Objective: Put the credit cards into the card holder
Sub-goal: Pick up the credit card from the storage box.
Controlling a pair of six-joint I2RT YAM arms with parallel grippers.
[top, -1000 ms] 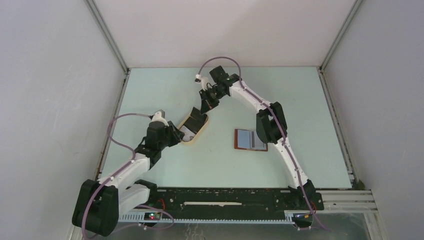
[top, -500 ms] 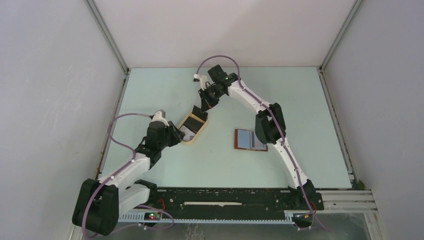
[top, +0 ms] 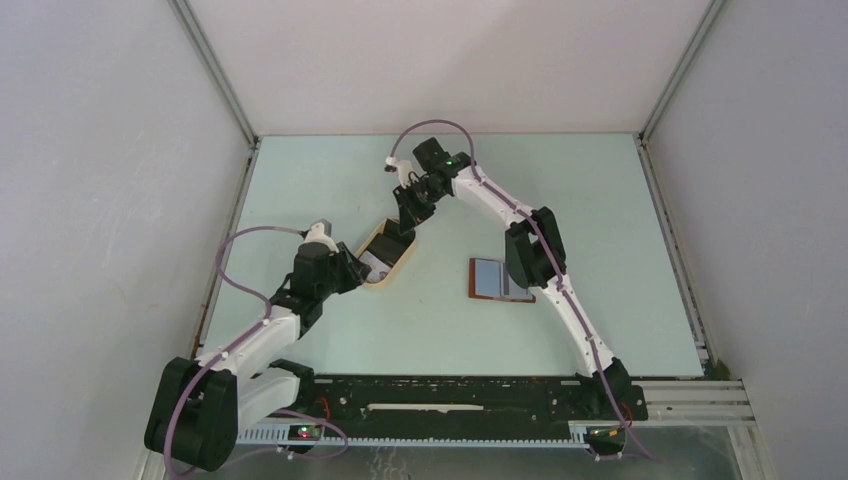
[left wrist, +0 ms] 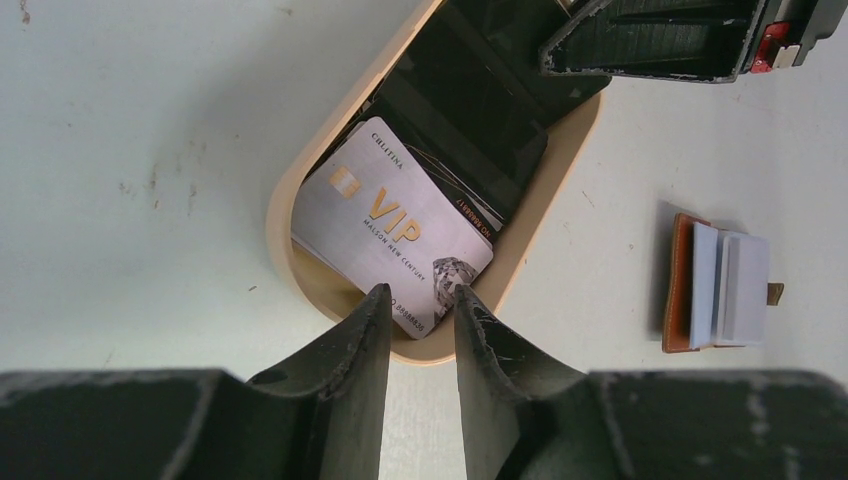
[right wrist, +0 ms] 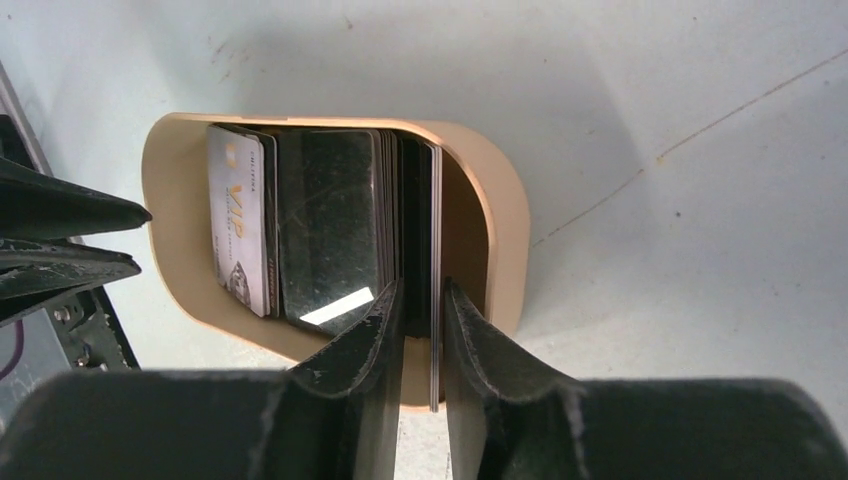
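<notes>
**Cards mostly in tray; both tools at tray ends**

Left tool (left wrist: pixel 420 300): you have it at the 7 o'clock end of the beige tray (left wrist: pixel 280 215). Its jaws are narrow, with a gap showing. The tips sit at the tray rim, over a corner of the white VIP card (left wrist: pixel 385 225). Whether they bear on the rim cannot be told.

Tray contents: the white VIP card lies face up. The black cards (left wrist: pixel 470 110) are stacked towards the 1 o'clock end.

Right tool (right wrist: pixel 420 295): it is at the 1 o'clock end, jaws slightly apart. A dark card (right wrist: pixel 436 230) stands on edge between them, and a gap shows on one side.

Card holder (left wrist: pixel 682 285): it lies open on the worktop (top: pixel 600 220), at 3 o'clock from the tray and well apart. Its pale plastic sleeves show.
</notes>
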